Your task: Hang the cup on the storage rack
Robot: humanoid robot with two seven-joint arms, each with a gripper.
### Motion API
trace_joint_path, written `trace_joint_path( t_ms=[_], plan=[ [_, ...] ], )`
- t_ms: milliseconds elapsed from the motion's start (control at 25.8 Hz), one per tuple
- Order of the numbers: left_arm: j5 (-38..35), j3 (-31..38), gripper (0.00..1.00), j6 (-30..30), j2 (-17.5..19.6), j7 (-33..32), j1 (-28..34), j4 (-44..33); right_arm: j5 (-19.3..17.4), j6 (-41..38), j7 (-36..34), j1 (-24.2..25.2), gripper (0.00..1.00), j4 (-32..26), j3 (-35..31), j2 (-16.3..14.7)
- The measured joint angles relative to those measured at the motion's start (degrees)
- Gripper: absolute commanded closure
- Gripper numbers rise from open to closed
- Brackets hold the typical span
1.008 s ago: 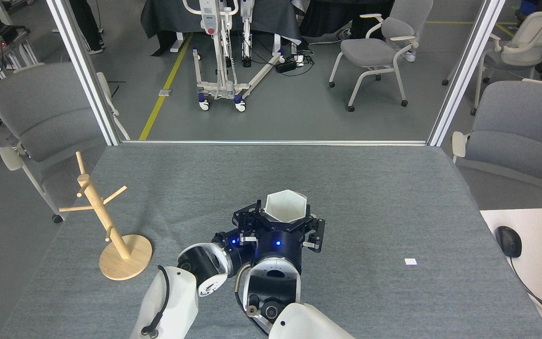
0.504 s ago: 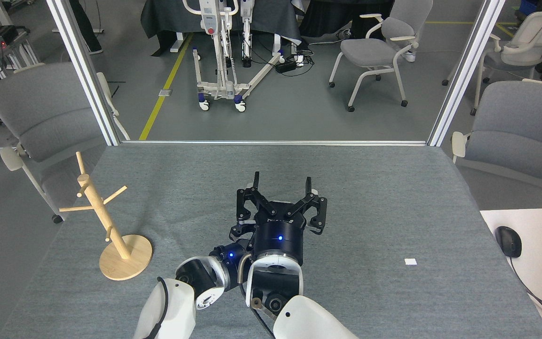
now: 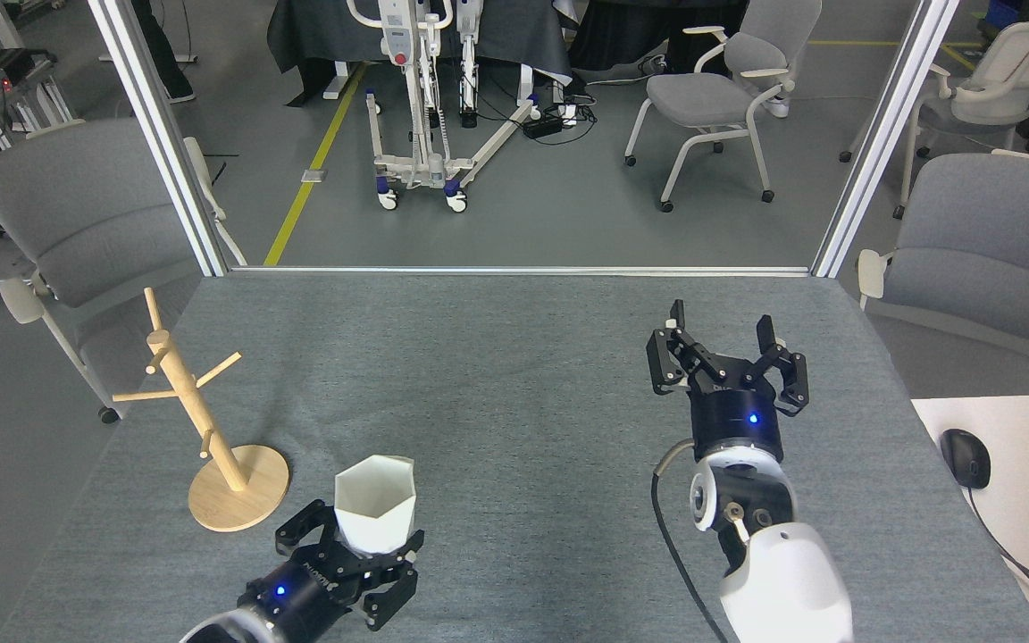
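The cup sits low and left of centre, upright, clamped in the left gripper; the storage rack stands just beside it at left; the right gripper, right of centre, gapes empty.

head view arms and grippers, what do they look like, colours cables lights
Both arms have glossy white shells, black cylindrical wrists and black linkage-style fingers. The right gripper has a blue light on its wrist, a white joint with a round black cap, and a black cable looping beside it. The left gripper also has a blue light.
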Motion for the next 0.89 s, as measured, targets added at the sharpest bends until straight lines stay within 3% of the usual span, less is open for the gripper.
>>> trace_joint_path(
  t_ms=[155, 349, 465, 581, 698, 891],
  plan=[
    [0.0, 9.1, 1.00, -0.4, 0.2, 0.7, 8.1, -4.3, -0.2, -9.6, -2.0, 5.9, 0.01, 0.0, -6.9, -1.2],
    [-0.2, 21.4, 1.00, 1.3, 0.2, 1.4, 10.5, -3.6, 0.0, -13.0, -2.5, 11.5, 0.01, -0.6, -9.2, -2.3],
    [-0.6, 25.8, 1.00, 4.8, 1.2, 1.6, 8.2, -2.0, 0.1, -13.5, -2.7, 13.7, 0.01, -1.5, -9.4, -2.5],
    [-1.2, 27.9, 1.00, 10.1, 4.8, 1.6, 5.2, -0.1, 0.2, -13.6, -2.7, 15.3, 0.01, -2.5, -9.5, -2.5],
    [-1.6, 28.7, 1.00, 14.3, 8.2, 1.6, 2.3, 1.1, 0.2, -13.6, -2.8, 15.7, 0.01, -2.8, -9.5, -2.7],
    [-4.3, 28.9, 1.00, 17.3, 10.3, 1.3, -3.6, 3.5, 0.2, -13.6, -2.6, 15.3, 0.01, -2.7, -9.5, -2.8]
  ],
)
